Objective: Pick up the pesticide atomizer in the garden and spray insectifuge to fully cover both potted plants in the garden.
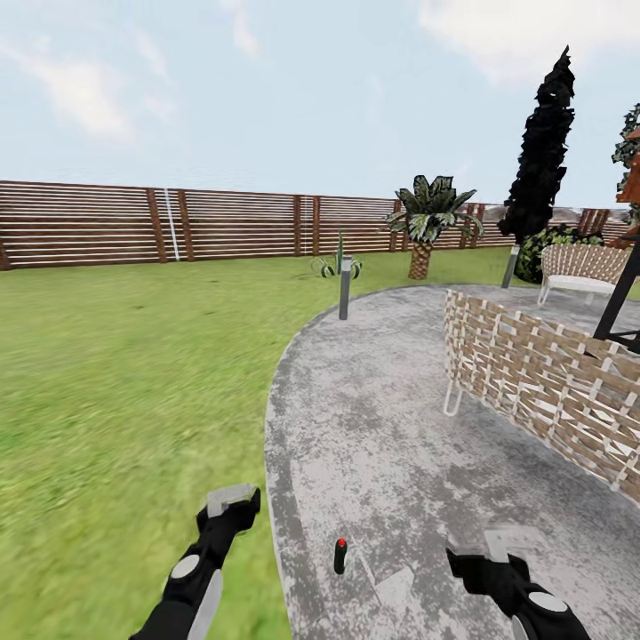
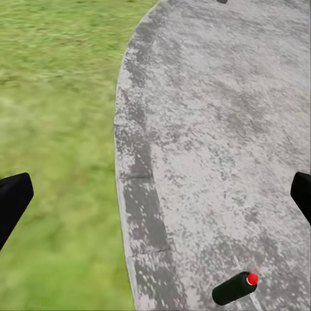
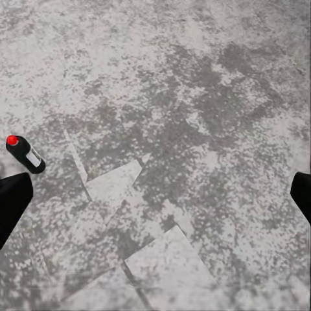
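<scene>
The atomizer (image 1: 340,556) stands upright on the grey patio (image 1: 391,427) near its lawn-side edge, at about six o'clock in the head view, between the two arms and touched by neither. Left gripper (image 1: 233,503) hangs over the lawn (image 1: 124,373) at seven o'clock, right gripper (image 1: 484,556) over the paving at five, both with fingers spread wide and nothing held. One potted plant (image 1: 338,263) sits far off by the fence (image 1: 89,224) at twelve, behind a grey post (image 1: 345,289).

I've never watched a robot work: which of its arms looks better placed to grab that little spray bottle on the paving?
Hard to call, perhaps the left. The pesticide atomizer stands between both open grippers; the left gripper looks slightly nearer than the right gripper.
</scene>
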